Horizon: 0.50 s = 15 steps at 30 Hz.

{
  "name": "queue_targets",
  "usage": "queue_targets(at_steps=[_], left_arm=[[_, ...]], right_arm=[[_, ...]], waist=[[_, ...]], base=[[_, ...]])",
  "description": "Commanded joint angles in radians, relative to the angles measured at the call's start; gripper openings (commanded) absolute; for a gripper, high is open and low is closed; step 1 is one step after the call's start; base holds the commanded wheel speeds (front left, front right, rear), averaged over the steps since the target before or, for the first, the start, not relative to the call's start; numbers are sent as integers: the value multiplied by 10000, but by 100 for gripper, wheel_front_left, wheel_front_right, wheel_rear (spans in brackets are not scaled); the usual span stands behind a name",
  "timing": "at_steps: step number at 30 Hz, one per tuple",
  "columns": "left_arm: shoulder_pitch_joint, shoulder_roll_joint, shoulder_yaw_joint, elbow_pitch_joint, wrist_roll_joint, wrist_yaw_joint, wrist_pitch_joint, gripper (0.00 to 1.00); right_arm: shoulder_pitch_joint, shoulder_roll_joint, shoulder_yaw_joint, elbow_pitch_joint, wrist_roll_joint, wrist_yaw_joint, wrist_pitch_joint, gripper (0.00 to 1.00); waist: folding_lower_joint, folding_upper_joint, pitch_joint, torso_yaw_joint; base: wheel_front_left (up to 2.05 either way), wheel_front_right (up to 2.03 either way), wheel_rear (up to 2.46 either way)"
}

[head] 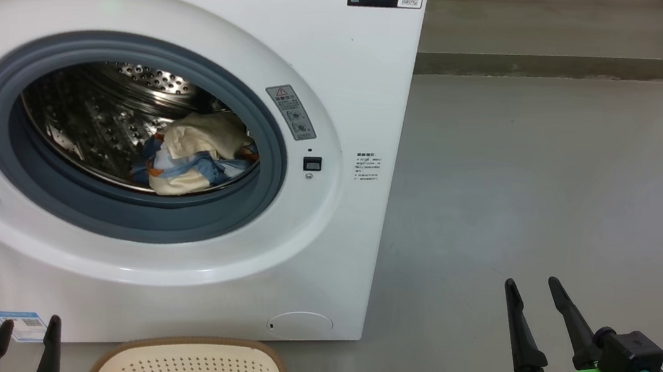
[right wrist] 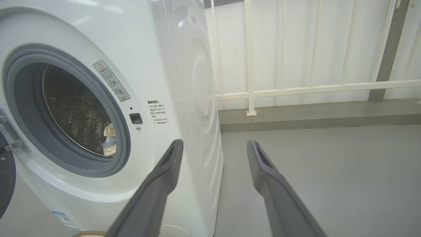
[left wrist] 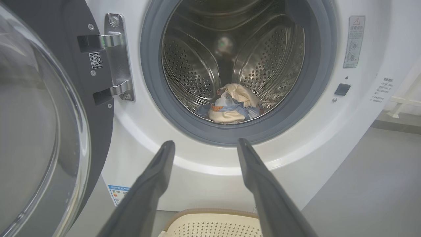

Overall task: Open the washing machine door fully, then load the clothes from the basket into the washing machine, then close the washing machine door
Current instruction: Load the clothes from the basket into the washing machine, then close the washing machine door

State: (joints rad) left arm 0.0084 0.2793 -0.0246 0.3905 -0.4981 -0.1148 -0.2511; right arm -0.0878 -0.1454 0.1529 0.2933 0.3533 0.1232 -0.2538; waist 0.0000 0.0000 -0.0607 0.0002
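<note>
STEP: loading judged complete, door closing pending | clothes [head: 197, 155] in drum [head: 96, 115] of washing machine [head: 349, 88]; basket [head: 192, 363] on floor [head: 557, 174] in front | washing machine door [left wrist: 39, 115] open at left | left gripper [left wrist: 206, 141], right gripper [right wrist: 213, 142]: both spread, empty | NEXT: push door rim until latched.

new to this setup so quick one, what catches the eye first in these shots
The washing machine gapes open, with the clothes, cream and blue, heaped in its steel drum. The washing machine door stands wide at the left, and the basket sits on the floor below the opening. The left hand and right hand hang open, holding nothing.
</note>
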Motion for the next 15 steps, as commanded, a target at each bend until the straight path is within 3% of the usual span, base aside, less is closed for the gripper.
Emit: queue_targets(at_steps=[1,15], left_arm=[[-311,214,429,-149,129,-27,-107,100],[-366,120,544,-197,363,-97,-107,100]], right_arm=[[-165,-136,184,-215,104,75,-80,100],[-142,-117,200,-210,123,75,-80,100]], waist=[[0,0,-1,5],[0,0,-3,14]], base=[[0,0,0],[0,0,0]])
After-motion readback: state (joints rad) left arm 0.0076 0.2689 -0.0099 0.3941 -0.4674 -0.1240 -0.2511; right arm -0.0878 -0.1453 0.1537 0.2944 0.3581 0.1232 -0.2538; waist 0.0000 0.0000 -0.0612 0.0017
